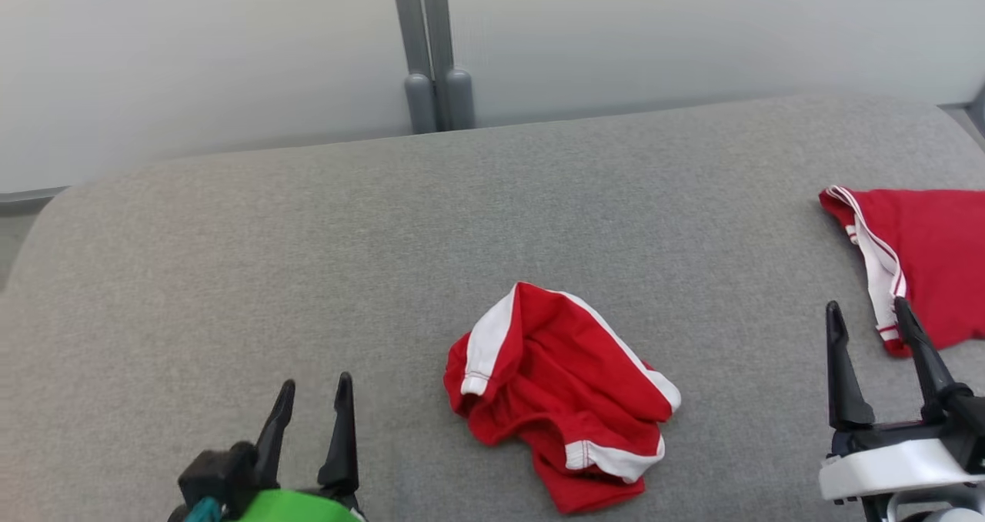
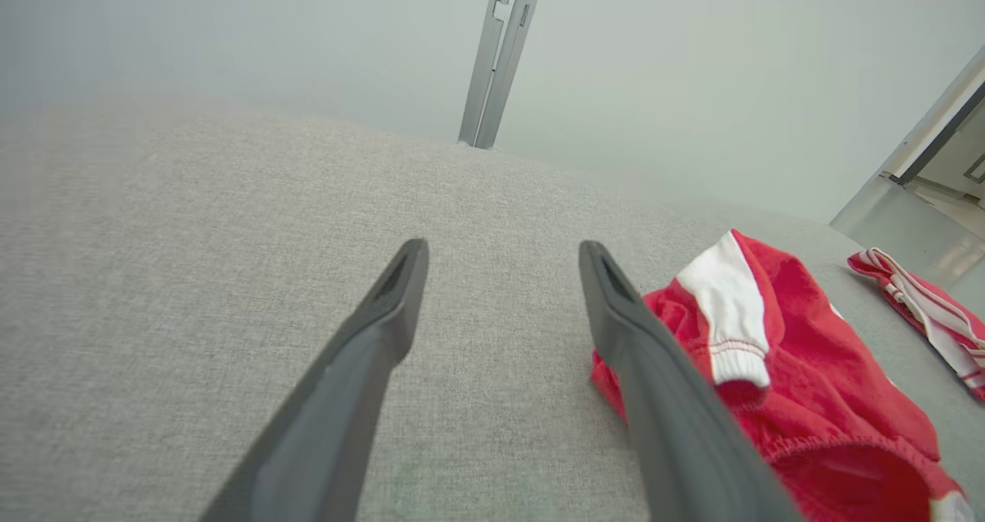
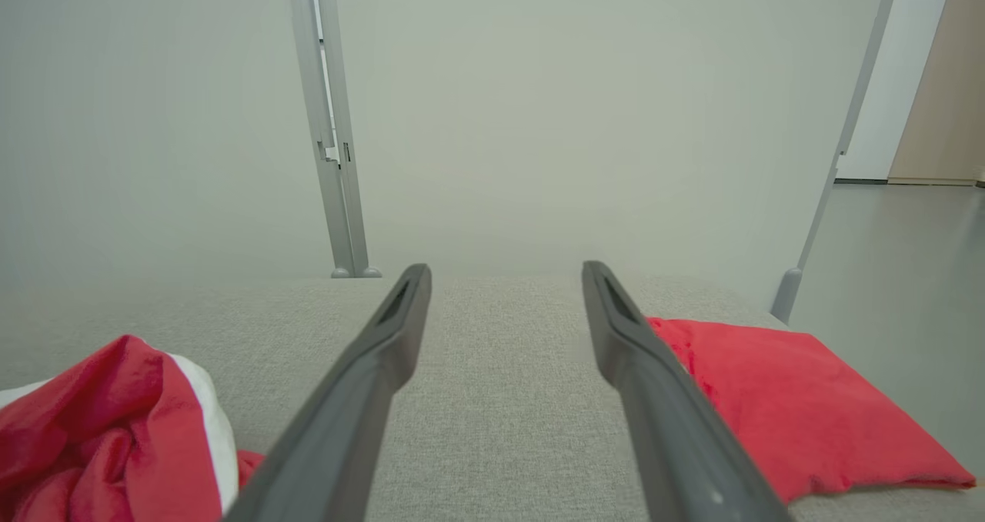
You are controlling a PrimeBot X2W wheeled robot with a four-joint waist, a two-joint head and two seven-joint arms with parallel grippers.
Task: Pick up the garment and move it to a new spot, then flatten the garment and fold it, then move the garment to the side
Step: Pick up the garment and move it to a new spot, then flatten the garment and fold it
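Note:
A crumpled red garment (image 1: 558, 395) with white stripes lies in a heap on the grey cushion (image 1: 308, 260), near the front middle. My left gripper (image 1: 315, 395) stands open at the lower left, apart from the heap, with nothing between its fingers. In the left wrist view the garment (image 2: 777, 368) sits just right of the right finger, and the gripper (image 2: 500, 256) is open over bare fabric. My right gripper (image 1: 866, 314) stands open at the lower right. In the right wrist view that gripper (image 3: 504, 276) is empty and the garment (image 3: 100, 422) shows at the lower left.
A second red garment (image 1: 923, 264) with white trim lies flat at the cushion's right edge, just beyond my right fingertips; it also lies right of the fingers in the right wrist view (image 3: 777, 406). A grey post (image 1: 431, 52) and pale wall panels stand behind the cushion.

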